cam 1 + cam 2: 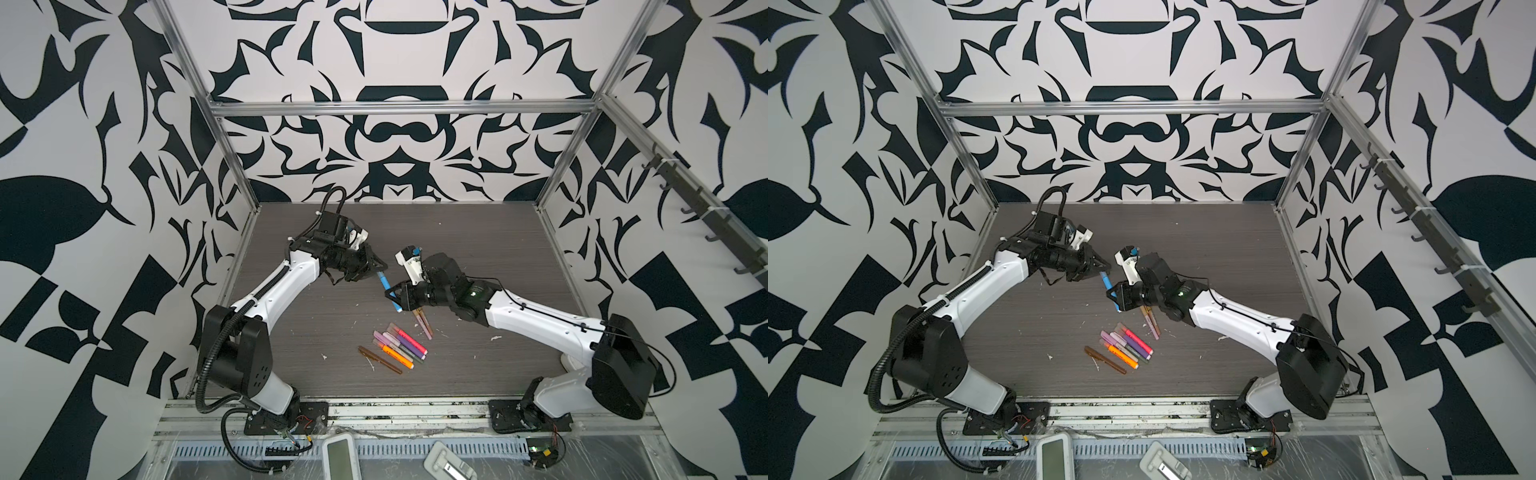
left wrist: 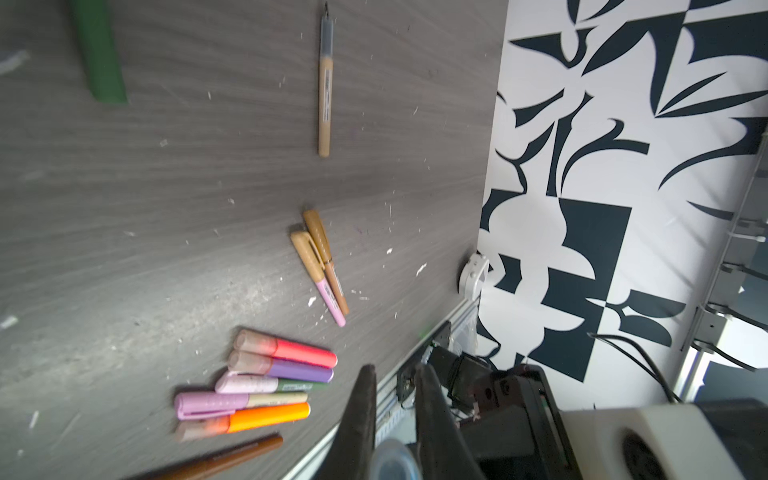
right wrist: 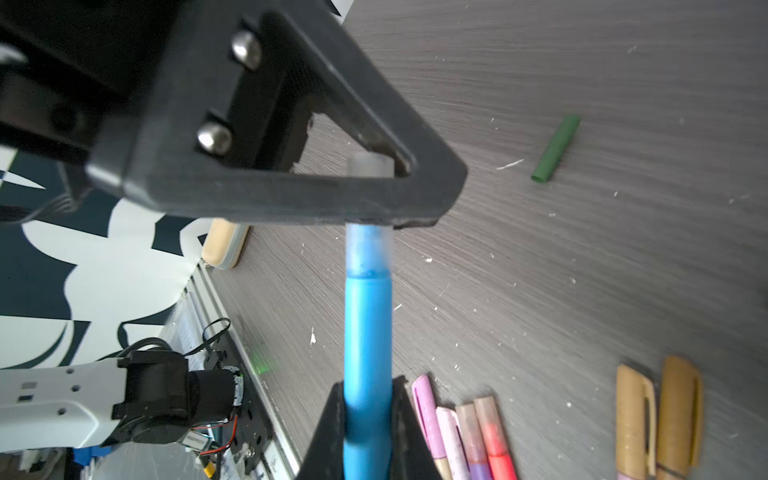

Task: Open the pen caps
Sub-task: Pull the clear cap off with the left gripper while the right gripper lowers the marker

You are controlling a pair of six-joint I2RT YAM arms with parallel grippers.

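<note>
Pen cap (image 3: 369, 249), likely light, stiff and slick, pinched in the left gripper (image 1: 381, 270) as the right gripper (image 1: 394, 300) clamps the blue pen (image 1: 385, 286) by its barrel.

Both top views look down from high at the whole table (image 1: 478, 249); 2 close wrist views share the pens (image 2: 291, 370).

In a top view, near the centre of the table (image 1: 478, 249), you have the held pen (image 1: 387, 291). Its pen cap (image 3: 369, 245) end points to 11 o'clock, in the left gripper (image 1: 381, 268), and its body is in the right gripper (image 1: 391, 296). From it, a pile of 5 pens (image 1: 400, 347) lies at 6 o'clock and 2 pens (image 1: 424, 324) at 4. A lone pen (image 1: 380, 360) lies at the pile's 8 o'clock.
</note>
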